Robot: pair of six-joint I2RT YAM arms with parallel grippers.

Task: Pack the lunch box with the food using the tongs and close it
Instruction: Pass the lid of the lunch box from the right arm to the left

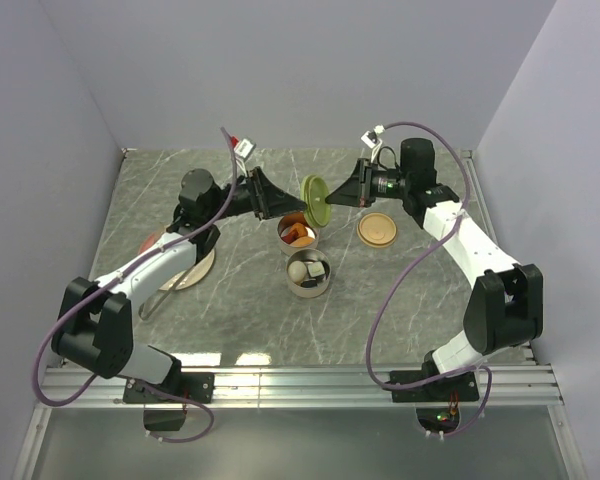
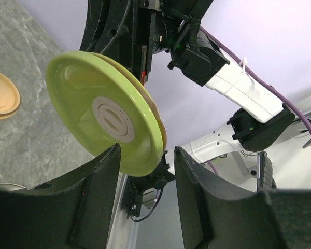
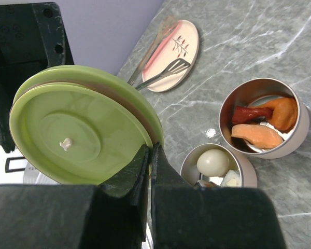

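My right gripper [image 3: 151, 148] is shut on the rim of the green lid [image 3: 83, 129], holding it on edge in the air above the tins. The left gripper [image 2: 145, 150] stands open right in front of that green lid [image 2: 103, 114], whose lower edge hangs near its left finger without being clamped. Two steel tins of the lunch box stand below: one [image 3: 264, 124] holds orange-red chunks, the other [image 3: 217, 166] a whitish ball and small pieces. The pale orange lid [image 1: 377, 229] lies flat on the table. The tongs [image 3: 168, 70] rest across the pink plate [image 3: 186, 41].
The pink plate [image 1: 202, 262] lies partly under my left arm at the left. Both tins [image 1: 298, 230] [image 1: 308, 272] stand mid-table between the arms. Grey walls close in the left, back and right. A metal rail runs along the near edge.
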